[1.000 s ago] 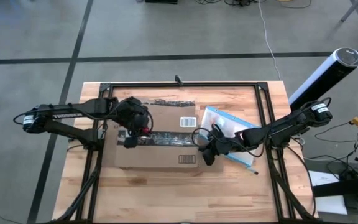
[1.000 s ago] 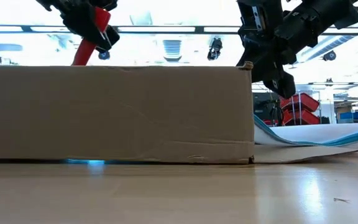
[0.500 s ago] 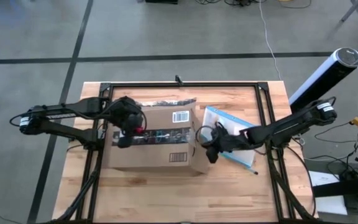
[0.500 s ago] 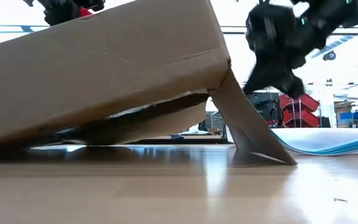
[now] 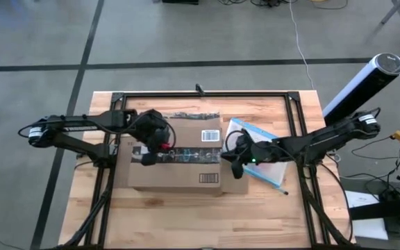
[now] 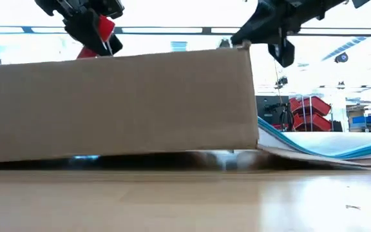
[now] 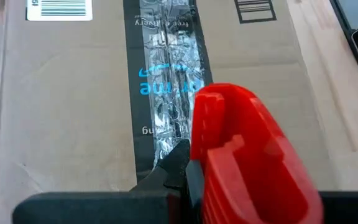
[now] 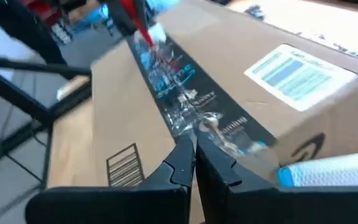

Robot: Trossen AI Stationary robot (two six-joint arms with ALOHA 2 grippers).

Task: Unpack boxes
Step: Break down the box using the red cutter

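The brown cardboard box [image 5: 179,173] lies in the middle of the table, its taped seam [image 7: 166,81] running left to right and a barcode label [image 5: 210,135] on top. Its left bottom edge is on the table and its right end [image 6: 247,96] is slightly raised. My left gripper [image 5: 153,146] is over the box's left part, shut on a red tool [image 7: 247,155]. My right gripper [image 5: 233,158] is shut at the box's right end. A clear pouch with a blue edge [image 5: 262,146] lies to the right of the box. My left gripper pinches the red tool's body [image 7: 210,168] between its fingers, coming from above. The tool slants down over the seam, clear of the table; I cannot tell whether its tip touches the tape. My right gripper's fingertips [image 8: 185,155] meet on the crinkled tape at the top edge of the box's right end [image 8: 210,134]. It comes from the table's right, slanting down. What lies between the fingers is hidden by the fingers themselves.
A black frame [image 5: 207,94] runs around the table's far side and down both sides. A white and black cylinder [image 5: 363,83] stands off the table's far right corner. Bare wood [image 5: 200,215] lies on the near side of the box.
The box lay flat a second ago. My left gripper then rose and the box's right end tipped up high, a bottom flap hanging down to the table. Now that end has come back down almost level. My left gripper stayed over the box's left part with the red tool.
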